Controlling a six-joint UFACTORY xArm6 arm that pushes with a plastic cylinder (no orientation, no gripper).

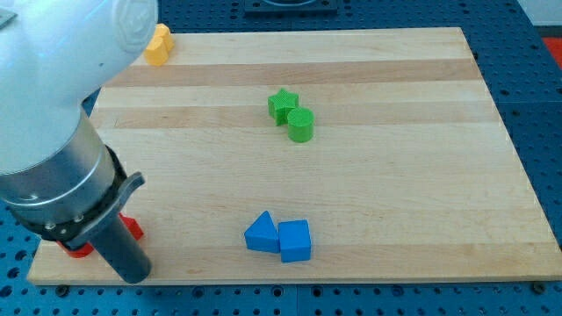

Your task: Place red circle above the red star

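Observation:
Two red blocks show only in part at the board's bottom-left corner, behind my arm. One red piece (133, 228) peeks out on the right of the rod. The other red piece (79, 250) peeks out on its left, at the board's edge. I cannot tell which is the circle and which the star. My tip (133, 276) rests at the board's bottom-left, just below and between the two red pieces. The arm's body hides the board's left side.
A yellow block (158, 45) sits at the top left edge of the wooden board (395, 175). A green star (283, 104) touches a green cylinder (300, 125) at upper middle. A blue triangle (261, 233) touches a blue cube (295, 240) at bottom middle.

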